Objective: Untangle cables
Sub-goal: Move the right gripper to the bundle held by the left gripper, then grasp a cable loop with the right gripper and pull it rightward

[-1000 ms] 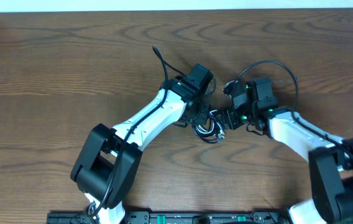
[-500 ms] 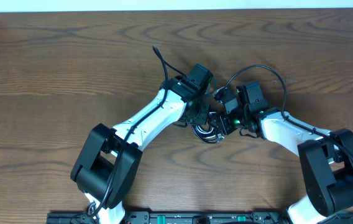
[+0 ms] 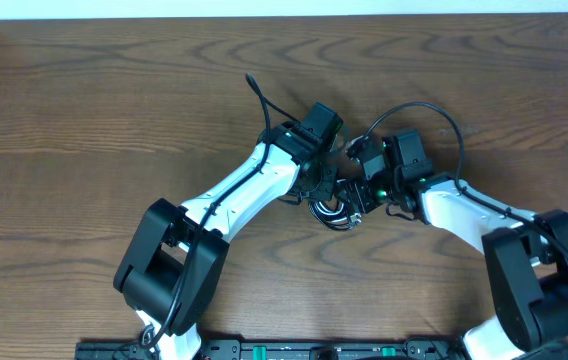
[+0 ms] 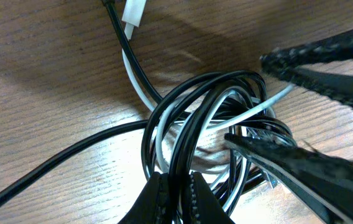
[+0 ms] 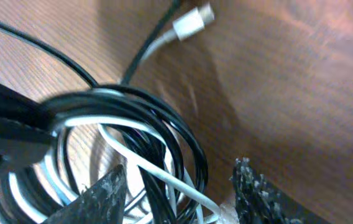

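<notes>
The left hand (image 4: pixel 176 190) is clamped on the black cable (image 4: pixel 183 134) at 11 o'clock of the tangle (image 3: pixel 334 208), and the right hand (image 5: pixel 179 177) is half-spread astride the white cable (image 5: pixel 189 25) from 3 o'clock.

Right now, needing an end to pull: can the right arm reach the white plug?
Probably yes: the plug lies uncovered past the coil, though the right tool straddles its loops and must lift first.

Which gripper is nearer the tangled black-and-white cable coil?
Left: the left gripper is shut on black loops of the tangled black-and-white cable coil; the right gripper straddles strands opposite, jaws open.
</notes>
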`<state>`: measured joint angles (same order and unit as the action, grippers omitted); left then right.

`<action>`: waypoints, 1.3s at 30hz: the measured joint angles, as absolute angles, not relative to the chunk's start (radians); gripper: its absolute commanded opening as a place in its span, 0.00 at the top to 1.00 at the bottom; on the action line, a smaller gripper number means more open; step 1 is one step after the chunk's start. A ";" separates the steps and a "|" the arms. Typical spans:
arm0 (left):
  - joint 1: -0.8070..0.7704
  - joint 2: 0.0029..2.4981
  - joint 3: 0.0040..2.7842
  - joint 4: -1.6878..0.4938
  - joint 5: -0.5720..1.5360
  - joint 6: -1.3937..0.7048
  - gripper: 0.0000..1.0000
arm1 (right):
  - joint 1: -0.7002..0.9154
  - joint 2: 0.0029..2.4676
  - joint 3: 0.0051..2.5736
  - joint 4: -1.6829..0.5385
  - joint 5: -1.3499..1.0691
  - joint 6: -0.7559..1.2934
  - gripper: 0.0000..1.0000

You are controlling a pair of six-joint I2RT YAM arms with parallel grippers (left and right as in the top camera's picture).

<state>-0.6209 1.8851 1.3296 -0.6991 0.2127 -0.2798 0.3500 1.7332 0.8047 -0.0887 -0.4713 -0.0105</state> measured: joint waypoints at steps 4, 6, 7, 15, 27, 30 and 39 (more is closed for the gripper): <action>-0.621 1.885 1.330 -0.699 0.213 -0.280 0.92 | 0.350 1.678 0.805 -0.085 -0.471 -0.008 0.55; -0.621 1.885 1.330 -0.699 0.213 -0.280 0.92 | 0.350 1.663 0.805 -0.099 -0.471 -0.007 0.54; -0.621 1.885 1.330 -0.699 0.213 -0.280 0.92 | 0.350 1.662 0.805 -0.111 -0.471 -0.006 0.54; -0.621 1.885 1.330 -0.699 0.213 -0.280 0.92 | 0.352 1.669 0.805 -0.164 -0.464 -0.007 0.54; -0.621 1.885 1.330 -0.699 0.213 -0.280 0.92 | 0.360 1.676 0.805 -0.173 -0.436 -0.006 0.64; -0.621 1.885 1.330 -0.699 0.213 -0.280 0.92 | 0.360 1.676 0.805 -0.175 -0.428 -0.004 0.65; -0.621 1.885 1.330 -0.699 0.221 -0.280 0.92 | 0.360 1.676 0.804 -0.199 -0.422 -0.004 0.65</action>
